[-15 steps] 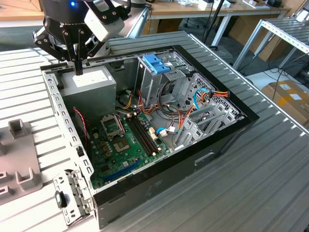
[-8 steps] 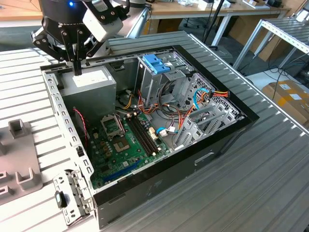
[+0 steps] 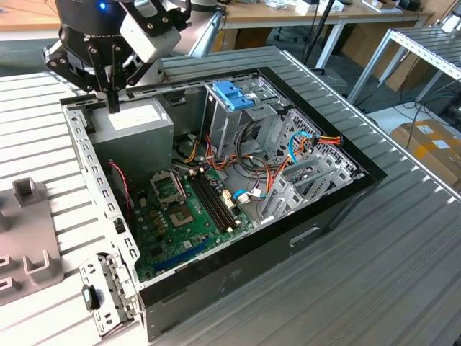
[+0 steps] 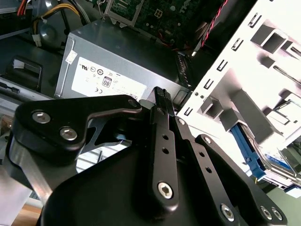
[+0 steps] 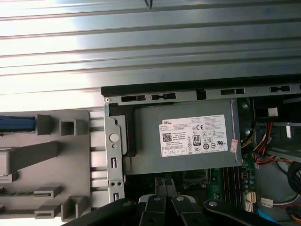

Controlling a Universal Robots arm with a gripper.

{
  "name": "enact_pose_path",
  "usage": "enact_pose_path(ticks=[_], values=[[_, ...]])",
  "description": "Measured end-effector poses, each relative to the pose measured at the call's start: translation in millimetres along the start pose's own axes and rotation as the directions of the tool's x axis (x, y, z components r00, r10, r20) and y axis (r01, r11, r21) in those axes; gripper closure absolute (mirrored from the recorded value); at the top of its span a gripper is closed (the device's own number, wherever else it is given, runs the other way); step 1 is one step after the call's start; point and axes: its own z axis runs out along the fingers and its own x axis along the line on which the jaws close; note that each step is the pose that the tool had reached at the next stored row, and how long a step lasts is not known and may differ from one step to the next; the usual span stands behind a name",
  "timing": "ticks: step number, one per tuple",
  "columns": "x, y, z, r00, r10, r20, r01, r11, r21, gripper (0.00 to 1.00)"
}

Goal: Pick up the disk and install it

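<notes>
Above the power supply (image 3: 137,124) inside the open case (image 3: 288,252) | pincer (image 3: 113,105) together, empty | disk (image 5: 16,123) in grey fixture (image 5: 66,160)

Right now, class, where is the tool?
In the exterior view's upper left, the tool hangs over the grey power supply in a corner of the open computer case.

Black end effector (image 3: 113,107), grey power supply (image 3: 133,128), green motherboard (image 3: 176,225), blue-edged disk (image 4: 245,151), ribbed silver table (image 3: 403,252).

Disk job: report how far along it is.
Nothing looks done: the disk sits in the grey fixture beside the open computer case. In hand: nothing; the gripper is shut and empty, over the power supply. Left: the pickup and the install.
</notes>
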Motion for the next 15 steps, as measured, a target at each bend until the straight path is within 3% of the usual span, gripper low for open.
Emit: enact_pose_path(ticks=[15], values=[[4.2, -0.3, -0.1, 1.0, 0.0, 0.0, 0.0, 1.0, 0.0, 0.89]])
